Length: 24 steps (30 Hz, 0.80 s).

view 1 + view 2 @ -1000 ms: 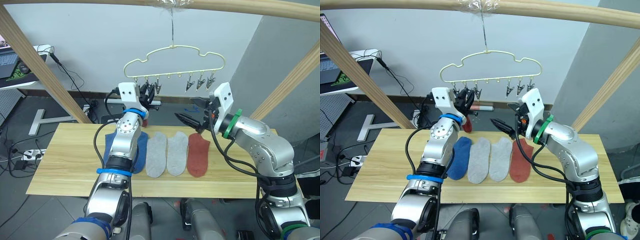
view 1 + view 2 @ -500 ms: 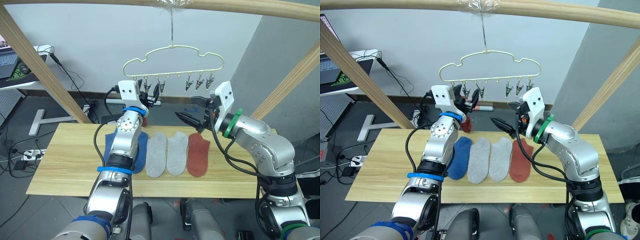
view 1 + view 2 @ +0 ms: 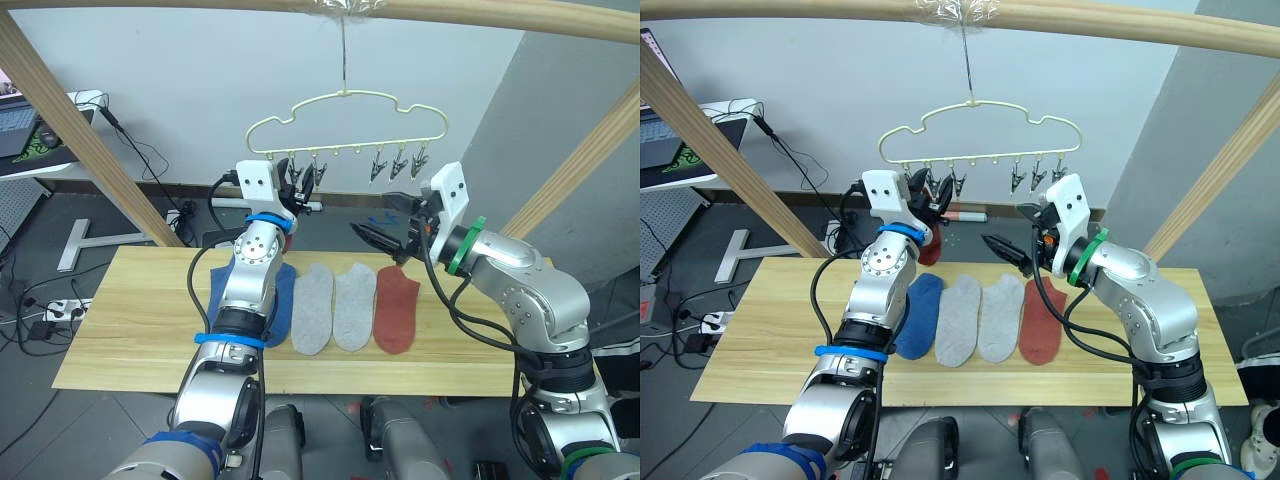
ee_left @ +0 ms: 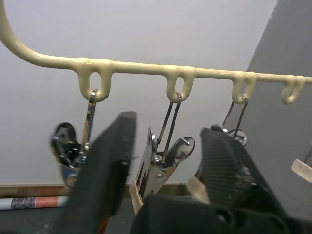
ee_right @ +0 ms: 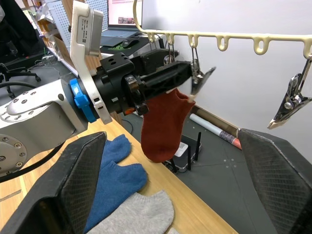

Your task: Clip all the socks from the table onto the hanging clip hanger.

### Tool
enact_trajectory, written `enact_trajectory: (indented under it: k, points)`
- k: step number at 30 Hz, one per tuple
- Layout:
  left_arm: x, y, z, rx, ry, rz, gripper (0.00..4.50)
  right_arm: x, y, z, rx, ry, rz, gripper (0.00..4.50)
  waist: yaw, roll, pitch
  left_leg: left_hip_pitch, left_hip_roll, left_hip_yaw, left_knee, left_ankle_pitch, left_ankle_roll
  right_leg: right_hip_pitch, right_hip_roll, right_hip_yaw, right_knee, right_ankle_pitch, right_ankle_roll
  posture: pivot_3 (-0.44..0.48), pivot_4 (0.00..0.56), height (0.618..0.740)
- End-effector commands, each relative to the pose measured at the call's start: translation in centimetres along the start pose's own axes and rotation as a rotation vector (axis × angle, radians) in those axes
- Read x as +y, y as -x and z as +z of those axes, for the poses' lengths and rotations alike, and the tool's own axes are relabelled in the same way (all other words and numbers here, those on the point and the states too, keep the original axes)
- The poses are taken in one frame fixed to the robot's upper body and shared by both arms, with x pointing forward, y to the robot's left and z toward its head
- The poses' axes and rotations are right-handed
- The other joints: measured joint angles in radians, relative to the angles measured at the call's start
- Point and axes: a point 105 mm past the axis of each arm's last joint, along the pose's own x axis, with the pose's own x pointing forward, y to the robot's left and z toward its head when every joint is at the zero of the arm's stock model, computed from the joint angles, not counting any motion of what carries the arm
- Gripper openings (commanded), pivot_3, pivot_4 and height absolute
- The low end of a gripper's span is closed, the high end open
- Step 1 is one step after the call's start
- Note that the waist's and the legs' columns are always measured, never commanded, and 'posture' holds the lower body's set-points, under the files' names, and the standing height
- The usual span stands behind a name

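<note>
Light wooden planks form the table (image 3: 130, 330), standing before a pale wall, with a round wooden pole frame (image 3: 90, 150) over it. From the top pole hangs the clip hanger (image 3: 347, 118), its silver clips in a row beneath the wire. Below the hanger lie five socks side by side: two blue socks (image 3: 920, 315), two grey socks (image 3: 980, 318), and a rust red sock (image 3: 1042, 320) farthest to the robot's right. The left gripper (image 5: 187, 73) is raised to the hanger's left clips, its fingers (image 4: 105, 165) parted around a clip (image 4: 161, 163). Another rust red sock (image 5: 165, 124) hangs just below it; whether the fingers or a clip hold it cannot be told. The right gripper (image 3: 368, 236) waits below the hanger's right clips, spread wide and holding nothing.
</note>
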Motion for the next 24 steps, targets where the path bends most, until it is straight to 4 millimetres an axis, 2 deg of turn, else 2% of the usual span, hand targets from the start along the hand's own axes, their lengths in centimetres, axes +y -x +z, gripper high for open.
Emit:
enact_trajectory:
  k: [1, 24]
  points:
    - [-0.08, -0.52, 1.70, -0.062, -0.019, -0.001, 2.12, -0.24, 0.19, 1.43, -0.050, 0.014, -0.009, 4.50, 0.000, 0.000, 0.000, 0.000, 0.000, 0.000, 0.000, 0.000, 0.000, 0.000, 0.000, 0.000, 0.000, 0.000, 0.000, -0.105, 0.231, 0.740]
    - [0.02, -0.60, 1.52, -0.051, -0.122, 0.012, 2.12, -0.29, 0.21, 1.57, -0.056, -0.002, -0.014, 4.50, -0.003, 0.000, 0.000, 0.002, 0.000, 0.000, 0.002, 0.000, 0.000, 0.000, 0.000, 0.001, 0.006, 0.000, 0.001, -0.105, 0.227, 0.740]
